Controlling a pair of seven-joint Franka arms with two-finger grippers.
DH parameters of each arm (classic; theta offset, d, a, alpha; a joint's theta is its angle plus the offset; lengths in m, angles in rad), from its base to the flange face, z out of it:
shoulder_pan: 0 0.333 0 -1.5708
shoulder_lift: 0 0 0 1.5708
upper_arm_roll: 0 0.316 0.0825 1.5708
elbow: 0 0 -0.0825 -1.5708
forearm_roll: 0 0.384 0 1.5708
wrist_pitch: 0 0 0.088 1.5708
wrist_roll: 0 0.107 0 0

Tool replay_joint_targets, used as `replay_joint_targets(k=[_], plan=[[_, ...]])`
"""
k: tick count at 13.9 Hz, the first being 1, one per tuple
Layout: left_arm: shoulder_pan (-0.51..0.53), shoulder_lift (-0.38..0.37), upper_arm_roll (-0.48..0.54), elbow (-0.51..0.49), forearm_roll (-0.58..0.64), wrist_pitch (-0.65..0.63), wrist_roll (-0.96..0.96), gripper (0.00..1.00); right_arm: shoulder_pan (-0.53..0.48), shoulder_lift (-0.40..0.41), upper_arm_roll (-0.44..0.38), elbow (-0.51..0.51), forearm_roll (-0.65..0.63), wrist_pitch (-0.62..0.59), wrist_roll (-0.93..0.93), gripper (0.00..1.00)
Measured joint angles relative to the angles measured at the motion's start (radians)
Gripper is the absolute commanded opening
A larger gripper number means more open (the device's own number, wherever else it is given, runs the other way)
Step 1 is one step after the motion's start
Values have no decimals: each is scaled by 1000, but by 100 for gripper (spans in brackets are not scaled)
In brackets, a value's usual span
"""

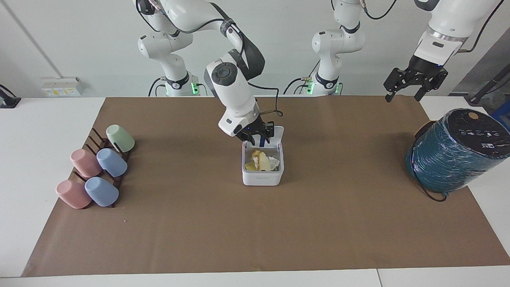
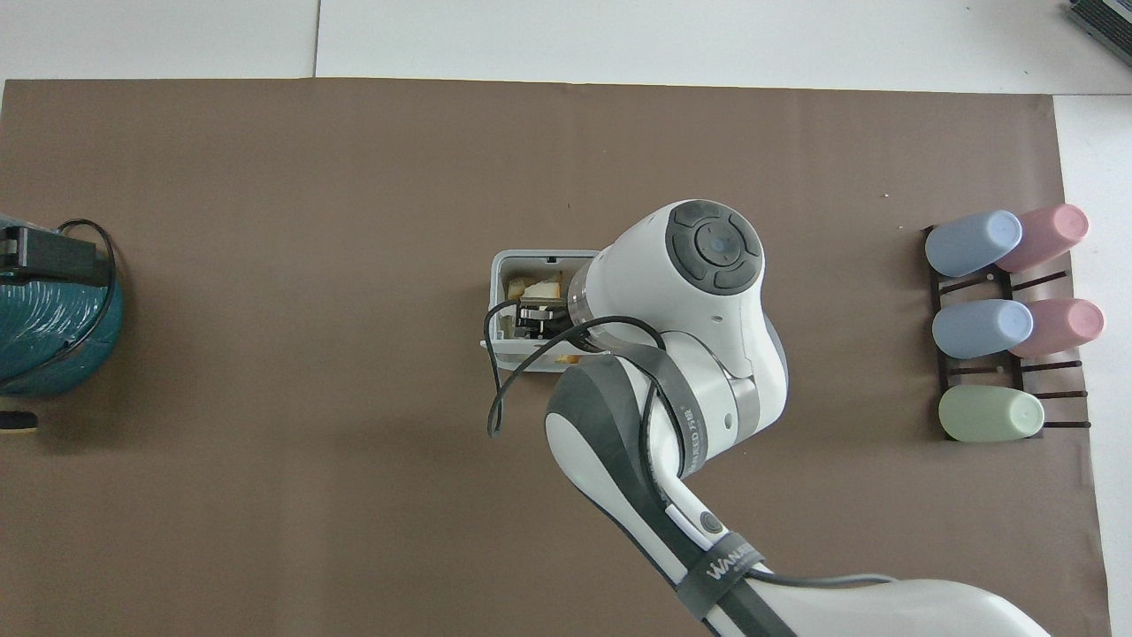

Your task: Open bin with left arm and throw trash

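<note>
Bin (image 1: 263, 175) sat at mid-table on the brown paper sheet (image 1: 255, 239), lid (image 1: 275, 135) hinged up on the side nearer the robots. Inside lay the trash (image 1: 261, 160): a tan bread-like wedge, white crumpled paper just beside it, and something yellowish lower down. All of it was below the rim, loose, with nothing gripping it.

Right tool (image 1: 258, 137) hung over the bin's robot-side edge, in front of the raised lid, fingers spread apart and empty, clear of the trash beneath. In the overhead view the right arm's wrist covered most of the bin; only one end of the box (image 2: 517, 265) and a scrap of the wedge showed.

Left tool (image 1: 414, 81) was up in the air over the left arm's end of the table, near the paper's corner, fingers spread wide, holding nothing. That arm was moving slowly upward.

Big teal-wrapped cylinder (image 1: 456, 151) stood tilted at the left arm's end, well apart from the bin. At the right arm's end, five pastel cups (image 1: 99, 171) lay on a dark rack (image 1: 95, 137): two pink, two blue, one green.
</note>
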Motion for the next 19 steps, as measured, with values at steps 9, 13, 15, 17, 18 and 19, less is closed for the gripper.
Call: replay_joint_targets(k=[9, 13, 15, 17, 18, 19], plan=[[-22, 11, 18, 24, 0, -21, 41, 100, -72, -23, -5, 32, -1, -33, -178, 100], [-56, 10, 107, 25, 0, -30, 93, 100, -108, -93, -14, 49, -89, -49, -185, 100], [-43, 10, 89, 25, 0, -36, 95, 100, -145, -140, -16, 50, -178, -68, -185, 100], [-38, 10, 77, 25, 0, -39, 95, 100, -193, -176, -19, 50, -254, -96, -185, 100], [-36, 10, 73, 25, 0, -42, 95, 100, -218, -189, -20, 50, -284, -110, -185, 100], [-32, 10, 68, 25, 0, -49, 95, 100, -244, -201, -21, 51, -303, -124, -185, 100]])
